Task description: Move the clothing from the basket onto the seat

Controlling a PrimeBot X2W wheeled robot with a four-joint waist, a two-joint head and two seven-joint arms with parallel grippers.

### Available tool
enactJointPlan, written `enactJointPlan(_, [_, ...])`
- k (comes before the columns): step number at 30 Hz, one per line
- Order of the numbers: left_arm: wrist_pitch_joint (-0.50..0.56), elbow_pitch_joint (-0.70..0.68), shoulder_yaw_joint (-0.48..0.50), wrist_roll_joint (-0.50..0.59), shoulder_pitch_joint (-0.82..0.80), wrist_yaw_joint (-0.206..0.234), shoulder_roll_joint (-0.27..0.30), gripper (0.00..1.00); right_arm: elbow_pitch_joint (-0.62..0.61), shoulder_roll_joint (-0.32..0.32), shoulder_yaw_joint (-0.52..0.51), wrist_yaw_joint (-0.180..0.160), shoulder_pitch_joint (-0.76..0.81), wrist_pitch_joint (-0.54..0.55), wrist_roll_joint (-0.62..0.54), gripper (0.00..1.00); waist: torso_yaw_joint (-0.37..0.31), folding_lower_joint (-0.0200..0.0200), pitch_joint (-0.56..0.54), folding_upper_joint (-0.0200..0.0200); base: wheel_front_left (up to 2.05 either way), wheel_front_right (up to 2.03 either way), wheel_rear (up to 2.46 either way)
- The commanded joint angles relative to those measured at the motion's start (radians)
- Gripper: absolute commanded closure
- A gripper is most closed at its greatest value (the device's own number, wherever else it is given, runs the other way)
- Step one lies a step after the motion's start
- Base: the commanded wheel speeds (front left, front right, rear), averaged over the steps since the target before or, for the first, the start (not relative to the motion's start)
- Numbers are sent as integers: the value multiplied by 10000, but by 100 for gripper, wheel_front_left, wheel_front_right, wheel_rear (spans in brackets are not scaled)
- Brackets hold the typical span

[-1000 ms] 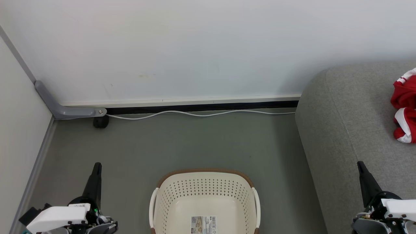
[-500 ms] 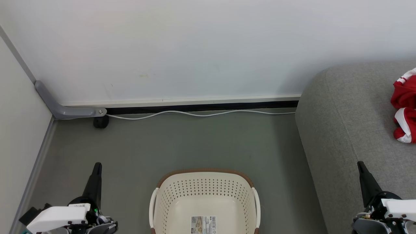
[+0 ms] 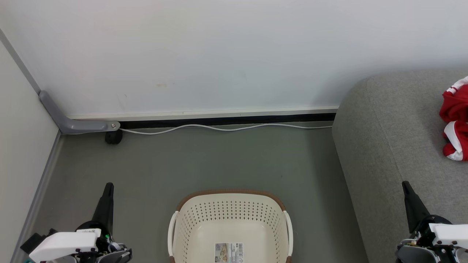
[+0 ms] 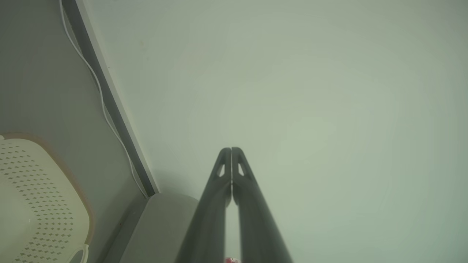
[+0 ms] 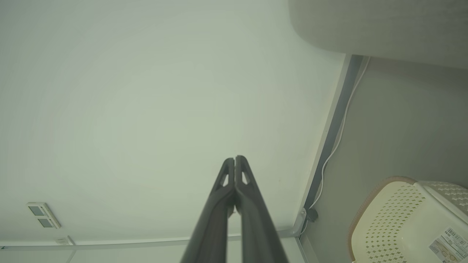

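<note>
The cream basket [image 3: 190, 233] with a brown rim stands on the floor at the bottom centre, holding nothing but its paper label [image 3: 229, 252]. Red clothing [image 3: 455, 120] with white trim lies on the grey seat [image 3: 395, 138] at the far right edge. My left gripper [image 3: 108, 186] is shut and empty at the lower left, left of the basket. At the lower right, over the seat's front edge, my right gripper [image 3: 405, 184] is shut and empty. The left wrist view has the shut left gripper [image 4: 231, 149] against the wall, with the basket [image 4: 40, 197] to one side. The right wrist view has the shut right gripper [image 5: 235, 159], the basket [image 5: 402, 219] and the seat [image 5: 384, 29].
A white wall runs across the back, with a white cable [image 3: 226, 128] along its foot. A grey bracket [image 3: 73, 124] and a black wheel [image 3: 113, 137] sit in the left corner. Grey-green floor [image 3: 219, 164] lies between the basket and the wall. A wall panel [image 5: 42, 214] hangs on the wall.
</note>
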Motion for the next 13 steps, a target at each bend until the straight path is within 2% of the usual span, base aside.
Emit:
enactJointPlan(1, [55,-224,331,0,-557,-81,107,100,-301,-103,157,16,-397,77,110,100,0,0,0,-1,0,0,0])
enactJointPlan(13, [65,-224,343,10,-558,-81,99,100,-301,-101,155,16,-397,78,108,100,0,0,0,-1,0,0,0])
